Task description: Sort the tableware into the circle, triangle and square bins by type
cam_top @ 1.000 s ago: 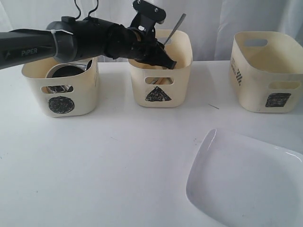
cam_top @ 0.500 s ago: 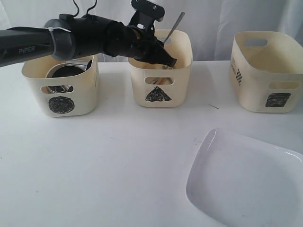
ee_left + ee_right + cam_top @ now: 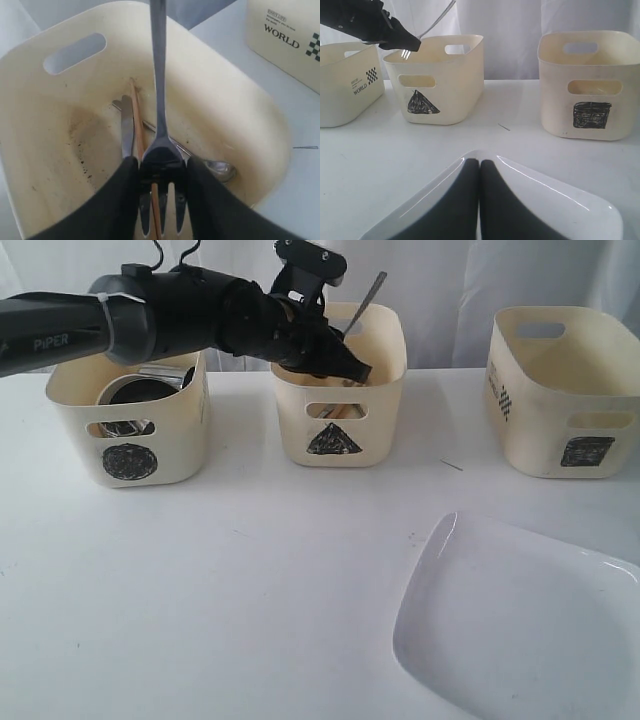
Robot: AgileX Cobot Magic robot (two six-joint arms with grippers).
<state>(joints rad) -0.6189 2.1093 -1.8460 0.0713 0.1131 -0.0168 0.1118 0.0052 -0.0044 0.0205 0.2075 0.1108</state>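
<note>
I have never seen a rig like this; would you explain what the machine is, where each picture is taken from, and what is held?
This is a robot with two arms. The exterior view looks across a white table at the circle tub, triangle tub and square tub, with a large white plate in front. The left wrist view, shot from the left arm, shows the left end effector gripping a metal fork over the triangle tub, where a knife, chopsticks and a spoon lie. The right wrist view shows the right end effector, shut and empty, seen against the plate.
</note>
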